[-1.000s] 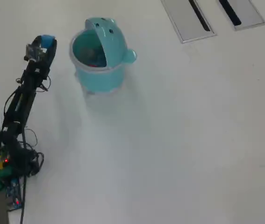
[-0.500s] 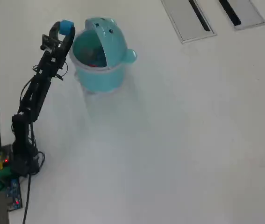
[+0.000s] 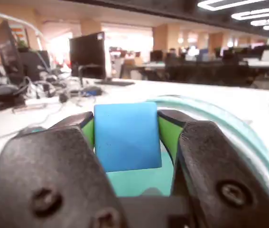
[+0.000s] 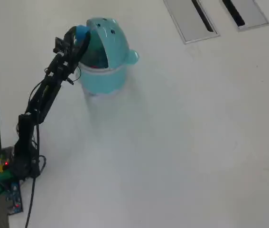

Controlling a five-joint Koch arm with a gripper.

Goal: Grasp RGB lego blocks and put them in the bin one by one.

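Note:
My gripper [image 3: 126,126] is shut on a blue lego block [image 3: 127,135], which sits squeezed between the two green-padded fingers. In the overhead view the gripper [image 4: 80,35] holds that blue block [image 4: 82,32] over the left rim of the bin [image 4: 106,71], a light teal round bucket with its animal-face lid flipped up. A bit of red [image 4: 95,66] shows inside the bin near its front wall. In the wrist view the bin's curved teal rim [image 3: 229,124] runs just past the block on the right. No other block is in view on the table.
Two grey slotted panels [image 4: 191,19] lie at the top right of the white table [image 4: 181,142]. The arm's base and cables [image 4: 11,175] sit at the left edge.
The arm has swung right with the blue block, from well left of the bin to over the bin's left rim. The bin has stayed put.

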